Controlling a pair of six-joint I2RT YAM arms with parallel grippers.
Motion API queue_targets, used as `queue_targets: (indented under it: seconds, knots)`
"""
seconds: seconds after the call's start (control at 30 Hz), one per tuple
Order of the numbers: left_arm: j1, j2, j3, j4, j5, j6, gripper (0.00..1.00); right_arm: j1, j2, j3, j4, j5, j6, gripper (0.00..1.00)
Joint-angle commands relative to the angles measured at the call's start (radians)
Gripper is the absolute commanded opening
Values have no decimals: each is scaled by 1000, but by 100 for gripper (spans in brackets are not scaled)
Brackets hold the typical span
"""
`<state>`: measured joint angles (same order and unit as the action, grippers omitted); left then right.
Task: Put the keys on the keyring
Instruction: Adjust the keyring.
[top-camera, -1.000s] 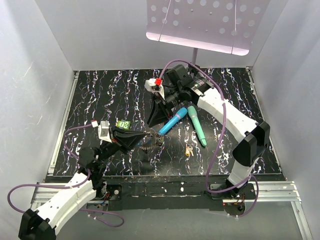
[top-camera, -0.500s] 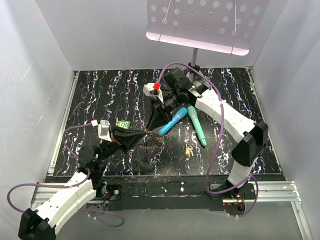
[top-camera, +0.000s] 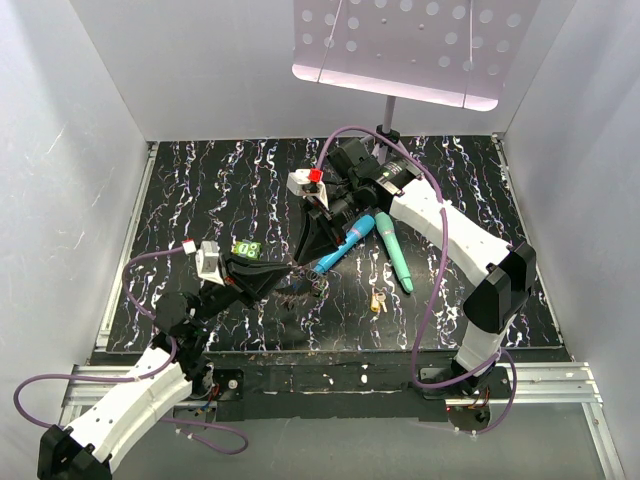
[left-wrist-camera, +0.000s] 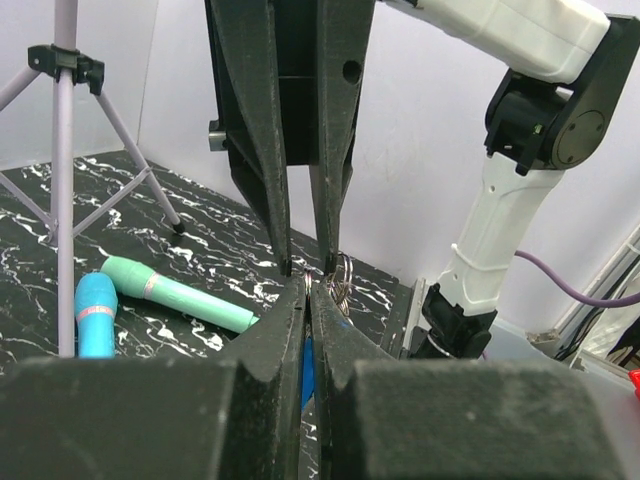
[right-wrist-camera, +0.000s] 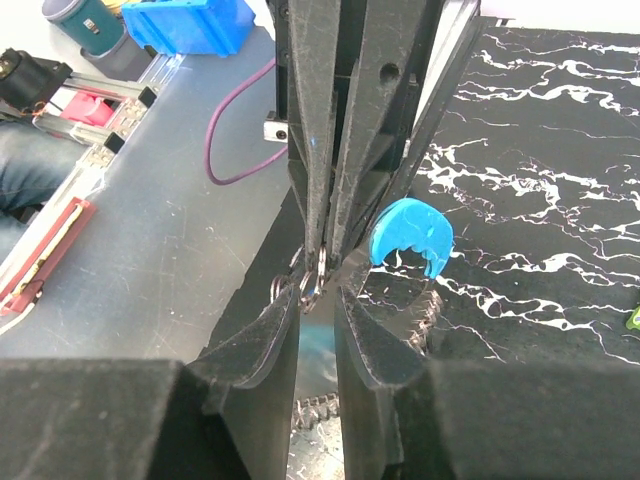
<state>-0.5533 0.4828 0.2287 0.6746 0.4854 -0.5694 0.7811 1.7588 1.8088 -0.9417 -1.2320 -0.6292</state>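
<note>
Right, the left gripper (left-wrist-camera: 307, 292) had its fingers pressed almost together, pinching a thin wire loop of the keyring (right-wrist-camera: 410, 235) at the very tips. The right gripper (right-wrist-camera: 322, 296) met it nose to nose from the opposite side. Its fingers stood a narrow slit apart, straddling that same loop and the left's tips, with nothing plainly clamped between them. In the right wrist view the keyring's bright blue curved section showed just beside the meeting point, and grey chain links trailed below it over the black marbled table (top-camera: 220, 190). From above, both arms converged near the table's middle, the keyring low between them. The keys (top-camera: 378, 300), with yellow showing, lay on the table well apart from the ring, nearer the right arm's base and free of both grippers. A blue stick (top-camera: 340, 246) and a teal stick (top-camera: 394, 252) lay near each other just beyond the keys. A pale tripod stand (left-wrist-camera: 65, 150) rose at the far edge.
</note>
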Motion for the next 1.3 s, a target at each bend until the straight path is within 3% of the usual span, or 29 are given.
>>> queue_targets:
  seconds: [0.0,0.37,0.7,0.73,0.8,0.97,1.0,1.17,1.27]
  knots:
    - [1,-7,54,-12,-18,25,0,10,-12,46,-20,-47,-9,29]
    - [0,11,66,6,10,13,0,26,16,43,35,5,56,25]
    - [0,2,64,-1,-8,19,0,43,18,23,8,39,14,20]
    - [0,2,64,0,-8,19,0,44,18,23,3,39,8,18]
    - [0,0,66,-4,-8,19,0,47,16,24,-2,42,-1,2]
    - [0,-16,81,-79,2,19,0,46,5,41,-34,75,-36,1]
    - [0,-23,95,-134,10,25,7,47,4,49,-55,94,-56,1]
    - [1,-111,217,-617,-16,110,62,49,39,151,-303,227,-217,1]
    - [1,-154,282,-808,-41,154,78,69,102,271,-506,356,-315,1]
